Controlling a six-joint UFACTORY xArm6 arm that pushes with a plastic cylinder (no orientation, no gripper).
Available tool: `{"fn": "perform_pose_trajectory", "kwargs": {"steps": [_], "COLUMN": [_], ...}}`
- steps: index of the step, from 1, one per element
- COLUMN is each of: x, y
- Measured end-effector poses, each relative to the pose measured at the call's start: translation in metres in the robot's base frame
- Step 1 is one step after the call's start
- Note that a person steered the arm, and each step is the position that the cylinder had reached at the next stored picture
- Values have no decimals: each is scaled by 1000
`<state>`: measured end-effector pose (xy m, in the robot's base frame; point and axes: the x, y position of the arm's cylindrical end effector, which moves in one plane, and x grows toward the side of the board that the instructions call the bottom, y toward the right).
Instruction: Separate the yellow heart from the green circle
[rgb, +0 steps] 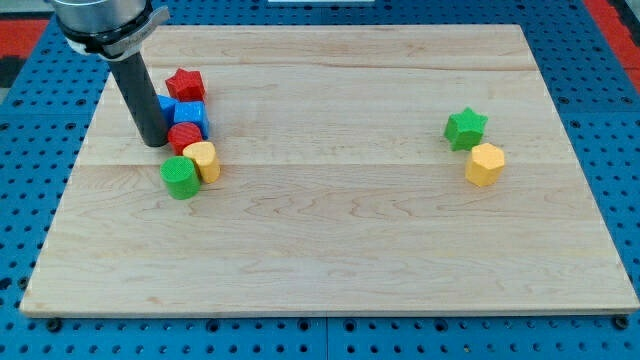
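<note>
The yellow heart (204, 160) lies at the view's left, touching the green circle (180, 177) on its lower left. My tip (152, 143) rests on the board just left of the red circle (184, 138), up and left of the green circle and a short gap from it. The dark rod rises from the tip toward the view's top left.
A red star (185, 84) and a blue cube (189, 114) sit above the red circle, with another blue block (165, 105) partly hidden behind the rod. A green star (465, 128) and a yellow hexagon (485, 164) sit at the view's right on the wooden board (330, 240).
</note>
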<state>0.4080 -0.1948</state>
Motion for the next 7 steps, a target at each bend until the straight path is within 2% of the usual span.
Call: {"fn": "perform_pose_trajectory", "kwargs": {"steps": [1, 2, 4, 7], "x": [12, 55, 125, 115], "y": [-23, -29, 14, 70]}}
